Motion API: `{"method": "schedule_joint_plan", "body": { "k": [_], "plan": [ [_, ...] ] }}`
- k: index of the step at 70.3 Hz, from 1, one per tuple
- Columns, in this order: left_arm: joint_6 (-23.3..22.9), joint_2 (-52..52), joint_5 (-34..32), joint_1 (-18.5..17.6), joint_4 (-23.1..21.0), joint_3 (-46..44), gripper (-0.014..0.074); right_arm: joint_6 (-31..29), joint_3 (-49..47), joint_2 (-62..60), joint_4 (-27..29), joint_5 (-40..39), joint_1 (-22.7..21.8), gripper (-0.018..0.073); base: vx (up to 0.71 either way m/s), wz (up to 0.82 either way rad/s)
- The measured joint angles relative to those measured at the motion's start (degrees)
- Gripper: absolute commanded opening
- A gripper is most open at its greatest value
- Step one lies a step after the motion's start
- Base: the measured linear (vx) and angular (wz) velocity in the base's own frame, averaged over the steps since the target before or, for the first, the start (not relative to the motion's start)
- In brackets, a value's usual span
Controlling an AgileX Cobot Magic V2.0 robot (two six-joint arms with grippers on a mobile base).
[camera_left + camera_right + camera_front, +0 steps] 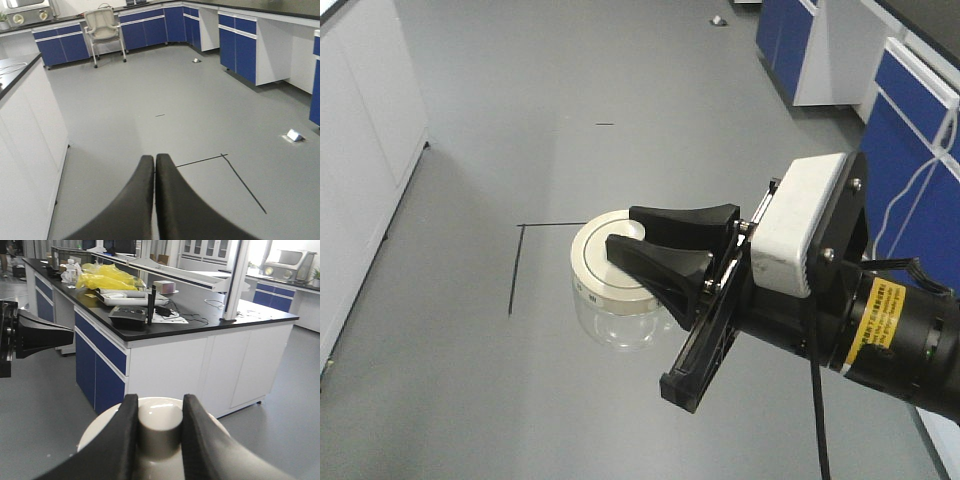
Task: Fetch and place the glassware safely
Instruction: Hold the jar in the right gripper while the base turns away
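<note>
Above grey floor (620, 80), black right gripper (623, 230) tight on glass jar (605, 325) knob (159, 432); left gripper (154, 157) fingers (140, 195) together

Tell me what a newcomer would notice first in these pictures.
First the right gripper, shut on the lid knob of the glass jar, holding it above the grey floor. Then the yellow bags piled on the black bench behind, in the right wrist view.

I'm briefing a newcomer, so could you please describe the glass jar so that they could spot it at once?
Over the grey lab floor, beside the blue cabinets, the right gripper reaches in from the right. Its black fingers pinch the knob of a short, clear glass jar. It alone hangs above the floor, capped by a round off-white lid.
</note>
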Motion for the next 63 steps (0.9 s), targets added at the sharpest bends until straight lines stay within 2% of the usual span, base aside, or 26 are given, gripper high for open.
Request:
{"method": "schedule_joint_plan", "body": {
  "k": [33,63],
  "plan": [
    [0.0,0.0,0.0,0.0,0.0,0.0,-0.0007,0.0,0.0,0.0,-0.1,-0.2,0.0,-0.0004,0.13,0.13],
    [0.0,0.0,0.0,0.0,0.0,0.0,-0.0007,0.0,0.0,0.0,-0.1,-0.2,0.0,-0.0004,0.33,0.04]
  ]
}}
